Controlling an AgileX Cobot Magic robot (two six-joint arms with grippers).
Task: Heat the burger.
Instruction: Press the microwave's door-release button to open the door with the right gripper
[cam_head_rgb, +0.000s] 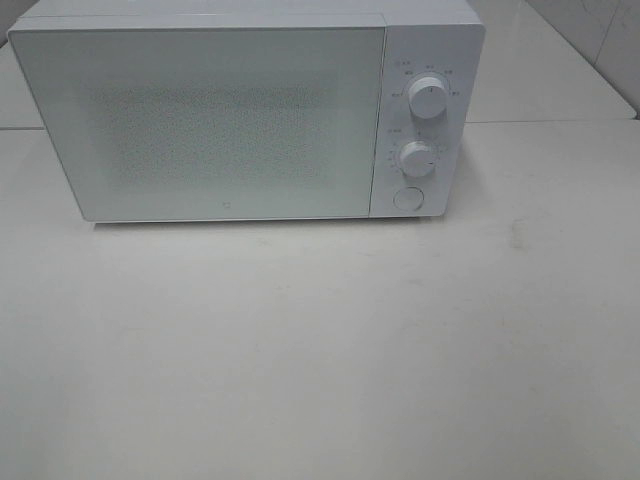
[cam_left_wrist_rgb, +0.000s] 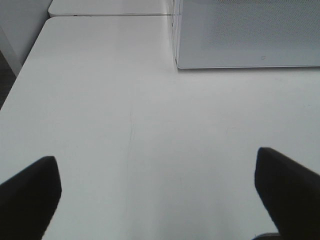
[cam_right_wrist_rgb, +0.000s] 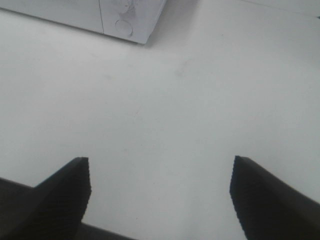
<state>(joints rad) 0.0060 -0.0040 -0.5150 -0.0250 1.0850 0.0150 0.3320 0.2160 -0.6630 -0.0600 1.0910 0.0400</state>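
Observation:
The burger is out of view in every frame. A white microwave (cam_head_rgb: 240, 110) stands at the back of the table with its door shut; its corner also shows in the left wrist view as the microwave (cam_left_wrist_rgb: 250, 35) and in the right wrist view as the microwave (cam_right_wrist_rgb: 100, 17). My left gripper (cam_left_wrist_rgb: 157, 187) is open over bare table, nothing between its dark fingers (cam_left_wrist_rgb: 30, 195). My right gripper (cam_right_wrist_rgb: 160, 192) is open too, empty, above the table in front of the microwave's knob side. Neither arm shows in the exterior high view.
The microwave has two round knobs (cam_head_rgb: 428, 98) and a round button (cam_head_rgb: 407, 198) on its right panel. The white table (cam_head_rgb: 320, 350) stretches in front of it; a seam to a second table runs behind. The table's left edge (cam_left_wrist_rgb: 22, 70) shows in the left wrist view.

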